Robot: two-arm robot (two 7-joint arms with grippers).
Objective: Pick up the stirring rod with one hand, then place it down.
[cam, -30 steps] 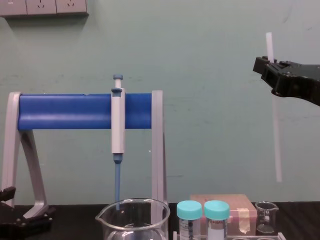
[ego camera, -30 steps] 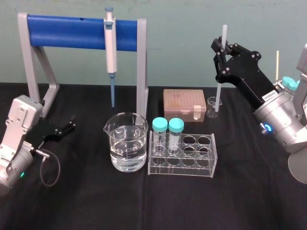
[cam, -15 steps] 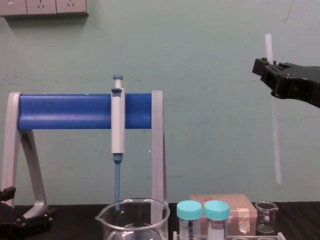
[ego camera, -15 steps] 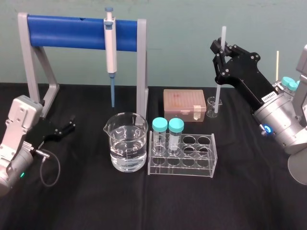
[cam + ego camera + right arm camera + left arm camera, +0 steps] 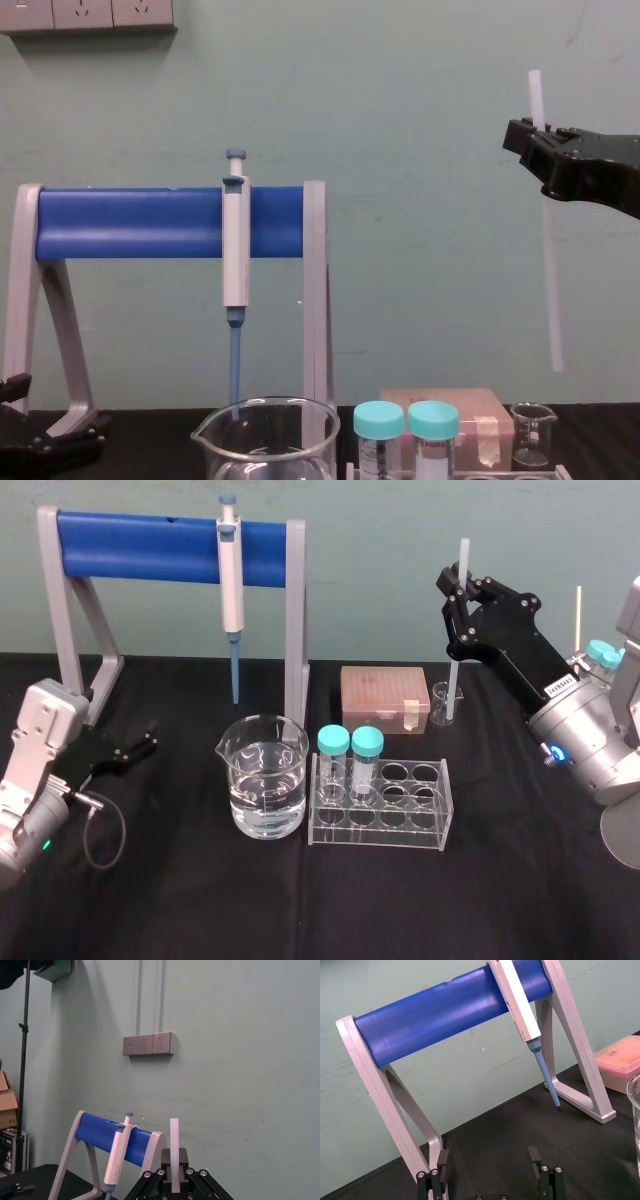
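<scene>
**Spotter:** Head view first. What do you have?

**Me:** My right hand (image 5: 453, 583) is raised and pinches the stirring rod (image 5: 453, 688) near its upper end. A short stub stands above the hand and the long part hangs below it, nearly upright.

**Spotter:** Left wrist view?

**Me:** My left hand (image 5: 488, 1160) is parked low over the black tabletop (image 5: 200, 900), well apart from the working hand. It is spread wide and holds nothing.

**Spotter:** Right wrist view?

**Me:** The rod rises straight out of the pressed jaws. It is whitish, translucent, round and smooth, and I judge it hard and slippery.

**Spotter:** Chest view?

**Me:** The tip hangs in the air below the hand, well above a small glass beaker (image 5: 533, 432). I would lower it slowly and clear of the glassware, then lay it flat on the cloth. I would let go only once it rests, since it may roll.
</scene>
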